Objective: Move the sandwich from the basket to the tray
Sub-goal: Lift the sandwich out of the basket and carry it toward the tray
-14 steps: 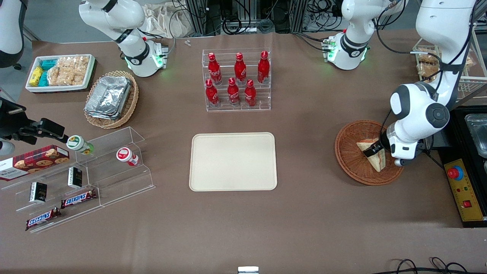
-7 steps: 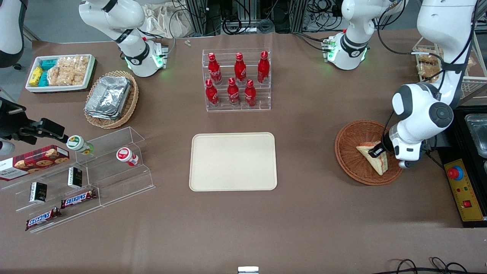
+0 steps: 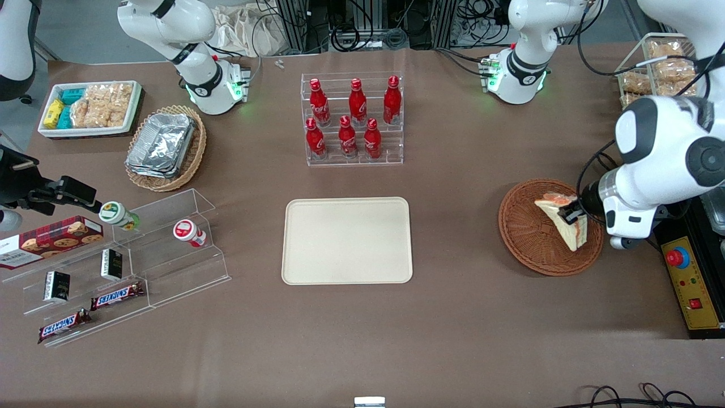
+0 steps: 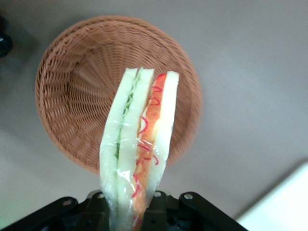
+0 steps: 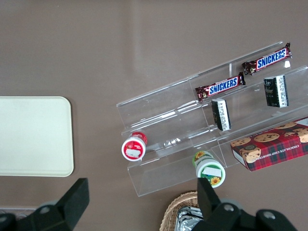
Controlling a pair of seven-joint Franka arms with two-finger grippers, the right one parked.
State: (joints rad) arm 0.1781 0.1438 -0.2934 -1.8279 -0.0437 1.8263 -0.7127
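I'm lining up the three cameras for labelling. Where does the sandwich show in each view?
Front view: the sandwich hangs above the basket, clamped in the left arm's pincer, toward the working arm's end of the table.
Left wrist view: the sandwich stands edge-on, gripped in the pincer, with the basket below it.
Right wrist view: not in it.
Shared landmark: the cream tray, seen in all three.

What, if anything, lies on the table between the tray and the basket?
Nothing: the front view shows only bare brown tablecloth between the tray and the basket. The gripper holds the sandwich above the basket.
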